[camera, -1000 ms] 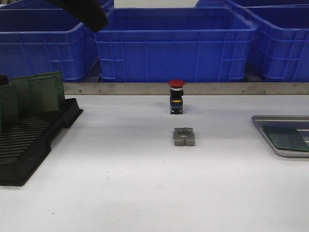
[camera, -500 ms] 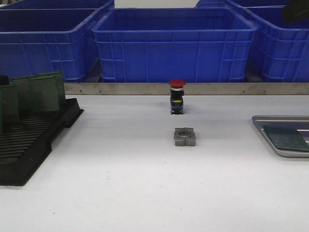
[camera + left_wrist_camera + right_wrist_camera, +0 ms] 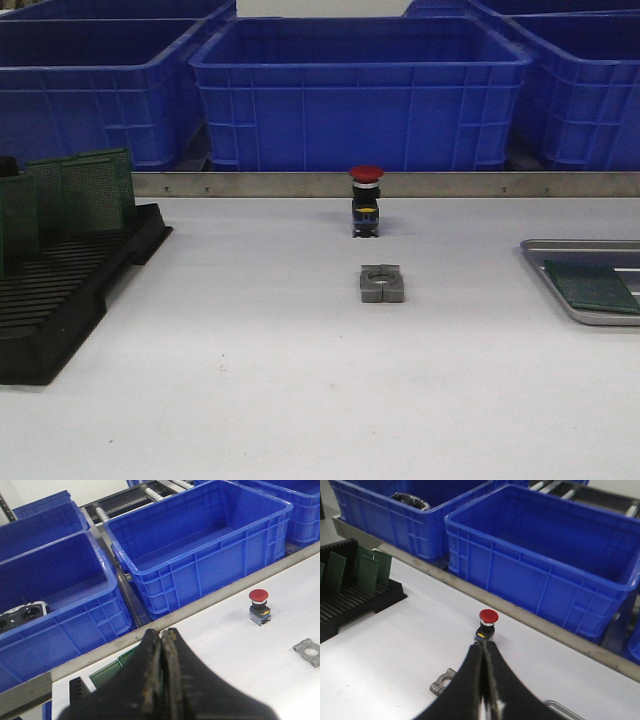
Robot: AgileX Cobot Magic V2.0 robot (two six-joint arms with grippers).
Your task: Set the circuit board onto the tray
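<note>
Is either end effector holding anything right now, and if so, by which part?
Nothing is held. The left end effector and the right end effector are both shut with nothing between the fingers. One circuit board already lies on the tray.

Factory workbench | blue bins (image 3: 360,90) | roller conveyor (image 3: 150,490) | PCB rack (image 3: 60,290)

A white table (image 3: 250,350) carries everything. On its left edge sits a black slotted rack (image 3: 60,290) with green boards (image 3: 90,190) standing upright in it. Near the middle lies a small grey metal block (image 3: 382,284) with a round hole; just behind it, apart from it, stands a red-capped push button (image 3: 366,200). At the right edge rests the tray (image 3: 560,250), holding a green circuit board (image 3: 592,286) lying flat.
</note>
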